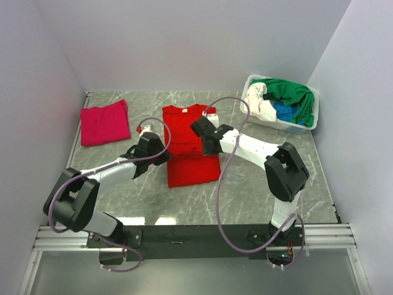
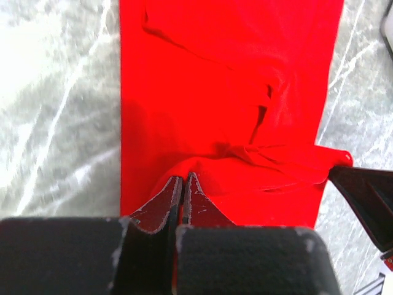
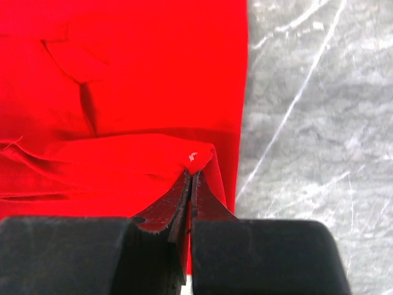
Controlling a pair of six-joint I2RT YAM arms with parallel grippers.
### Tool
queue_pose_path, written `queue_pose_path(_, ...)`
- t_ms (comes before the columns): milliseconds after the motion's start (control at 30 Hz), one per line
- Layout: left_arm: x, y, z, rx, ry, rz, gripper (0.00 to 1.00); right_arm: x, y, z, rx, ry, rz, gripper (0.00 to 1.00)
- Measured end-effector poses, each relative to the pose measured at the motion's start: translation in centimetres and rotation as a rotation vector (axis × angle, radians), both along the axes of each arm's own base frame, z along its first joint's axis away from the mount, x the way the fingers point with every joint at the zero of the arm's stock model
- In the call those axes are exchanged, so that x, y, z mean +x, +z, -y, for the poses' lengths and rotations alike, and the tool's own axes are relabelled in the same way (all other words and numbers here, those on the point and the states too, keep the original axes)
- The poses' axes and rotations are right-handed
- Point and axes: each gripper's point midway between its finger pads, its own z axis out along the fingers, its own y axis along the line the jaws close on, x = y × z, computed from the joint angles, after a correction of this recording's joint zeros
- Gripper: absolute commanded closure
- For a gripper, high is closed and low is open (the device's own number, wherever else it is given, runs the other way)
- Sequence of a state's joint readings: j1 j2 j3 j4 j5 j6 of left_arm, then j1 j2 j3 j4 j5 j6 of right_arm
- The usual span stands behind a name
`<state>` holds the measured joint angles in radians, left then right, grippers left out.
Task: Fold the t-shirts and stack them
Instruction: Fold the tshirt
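Observation:
A bright red t-shirt (image 1: pixel 187 147) lies as a long strip on the marble table's middle. My left gripper (image 1: pixel 166 155) is at its left edge, and in the left wrist view the gripper (image 2: pixel 183 178) is shut on a raised pinch of the red t-shirt (image 2: pixel 215 74). My right gripper (image 1: pixel 209 149) is at the right edge, and in the right wrist view the gripper (image 3: pixel 191 175) is shut on a lifted corner of the red t-shirt (image 3: pixel 123 74). A magenta-pink t-shirt (image 1: pixel 104 123) lies folded at the back left.
A white basket (image 1: pixel 288 127) stands at the back right with a green t-shirt (image 1: pixel 295 92), a white one (image 1: pixel 261 101) and a blue one (image 1: pixel 284 112) piled in it. Grey walls close in the table on three sides.

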<state>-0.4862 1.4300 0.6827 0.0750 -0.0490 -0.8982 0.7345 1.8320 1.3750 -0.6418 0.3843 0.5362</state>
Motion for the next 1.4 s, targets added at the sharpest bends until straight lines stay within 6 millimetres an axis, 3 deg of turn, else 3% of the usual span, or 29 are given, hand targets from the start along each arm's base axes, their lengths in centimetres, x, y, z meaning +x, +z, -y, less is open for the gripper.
queue_pose_path(233, 2.0, -1.6, -0.1, 0.014, -0.014, -0.026, 0.99, 1.4, -0.6, -0.3, -0.020, 0.012, -0.007, 1.00)
queue_pose_path(600, 3.6, -4.1, -0.2, 0.034, -0.036, -0.066, 0.99, 2.9, -3.2, -0.1, -0.067, 0.007, -0.046, 1.00)
queue_pose_path(1167, 5.6, -2.9, -0.2, 0.032, -0.031, -0.029, 0.99, 4.4, -1.9, -0.2, -0.055, -0.001, -0.024, 1.00)
queue_pose_path(1400, 7.4, -2.1, -0.4, 0.021, -0.013, -0.002, 0.99, 5.3, -2.2, 0.0, -0.064, -0.004, -0.026, 1.00)
